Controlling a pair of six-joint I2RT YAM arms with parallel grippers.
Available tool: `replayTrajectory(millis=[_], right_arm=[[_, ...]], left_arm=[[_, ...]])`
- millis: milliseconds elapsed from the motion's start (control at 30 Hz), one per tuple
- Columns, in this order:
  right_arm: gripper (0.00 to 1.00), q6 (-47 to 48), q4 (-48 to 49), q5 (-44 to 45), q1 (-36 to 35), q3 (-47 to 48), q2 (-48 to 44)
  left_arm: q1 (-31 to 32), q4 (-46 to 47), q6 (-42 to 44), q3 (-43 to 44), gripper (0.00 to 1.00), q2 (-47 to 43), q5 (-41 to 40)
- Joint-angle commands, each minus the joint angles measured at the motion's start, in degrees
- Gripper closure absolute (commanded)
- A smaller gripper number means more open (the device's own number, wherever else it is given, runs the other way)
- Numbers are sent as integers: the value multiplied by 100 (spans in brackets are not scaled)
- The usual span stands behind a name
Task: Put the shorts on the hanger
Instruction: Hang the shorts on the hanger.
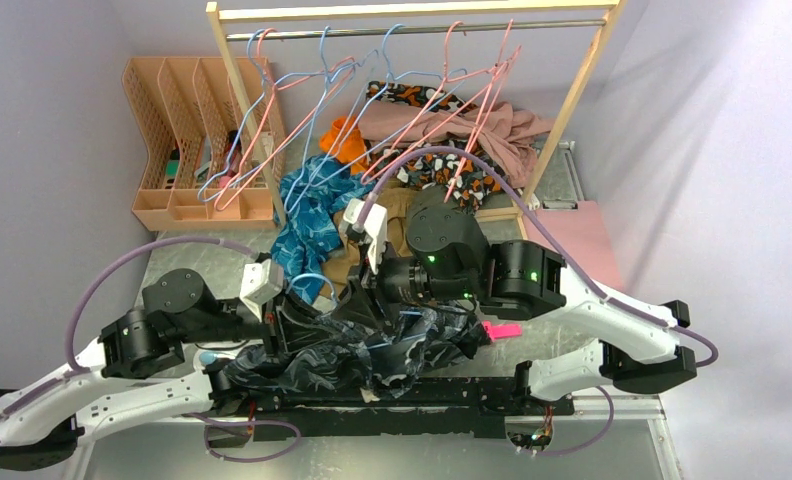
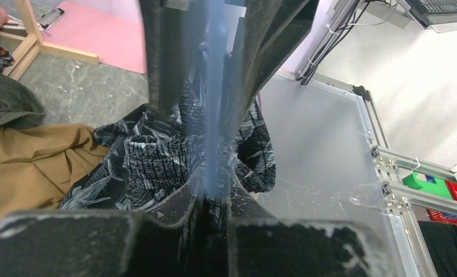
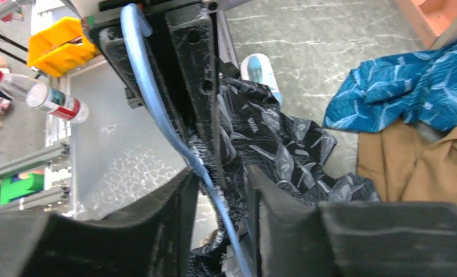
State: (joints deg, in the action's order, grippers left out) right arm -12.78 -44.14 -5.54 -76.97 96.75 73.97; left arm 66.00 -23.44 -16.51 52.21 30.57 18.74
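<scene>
The left gripper clamps the shorts and the right gripper has the hanger [image 3: 151, 98], the right catching shorts [image 3: 284, 150] too; limp, light cloth, best taken by its waistband.

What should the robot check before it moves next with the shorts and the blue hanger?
1. Left gripper holding shorts: ok, the cloth is pinched between its fingers.
2. Right gripper grip: cannot tell; wire and shorts both sit between its fingers.
3. Shorts hung on hanger: not ok, they are bunched in a heap.
4. Brown garment clear of shorts: not ok, it lies right against them.
</scene>
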Motion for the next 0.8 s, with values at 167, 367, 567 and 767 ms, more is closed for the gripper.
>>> replayTrajectory(millis=[167,367,567,767], right_arm=[[100,-34,741,129,-2,-593,-397],[100,-123,1042,341,-3,-909,-723],[100,-186,1117,429,-2,-1122,-916],[100,-274,1150,649,-2,-1288,-1186]], left_arm=[[-8,-92,46,390,82,19,-108],[-8,-302,-2,512,72,-275,-428],[-8,-509,-28,607,75,-596,-829],[-8,-877,24,966,93,-800,-1498]])
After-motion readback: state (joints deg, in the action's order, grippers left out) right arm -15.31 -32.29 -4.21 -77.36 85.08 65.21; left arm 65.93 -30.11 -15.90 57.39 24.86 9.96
